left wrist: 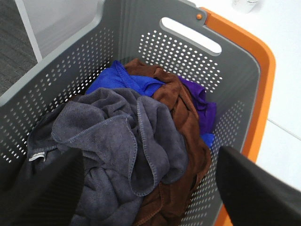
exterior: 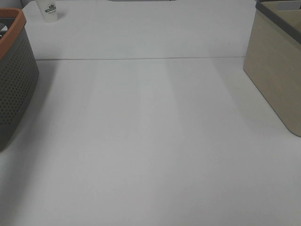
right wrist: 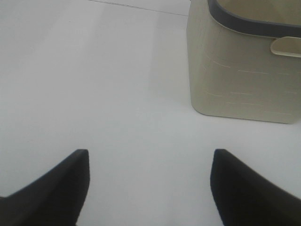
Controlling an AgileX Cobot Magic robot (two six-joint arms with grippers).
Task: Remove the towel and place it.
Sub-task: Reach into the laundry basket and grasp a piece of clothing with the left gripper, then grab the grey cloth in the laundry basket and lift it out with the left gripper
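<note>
Now finds the charcoal-grey towel (left wrist: 117, 141) crumpled on top of a brown cloth (left wrist: 183, 108), a blue cloth (left wrist: 117, 80) and a purple cloth (left wrist: 200, 101) inside the perforated grey basket (left wrist: 188, 52) with its orange rim. Shows the left gripper (left wrist: 151, 151) spread wide just above that heap, clamping nothing. Shows the right gripper (right wrist: 150, 153) likewise parted and holding nothing over the white table (exterior: 150, 141), near a beige bin (right wrist: 240, 70), with a white printed cup (exterior: 50, 12) standing beyond the basket.

towel (left wrist: 117, 141): we see it in the basket (left wrist: 235, 94), atop other cloths (left wrist: 181, 108)
cup (exterior: 50, 10): behind the basket
bin (exterior: 275, 70): well right of the basket
</note>
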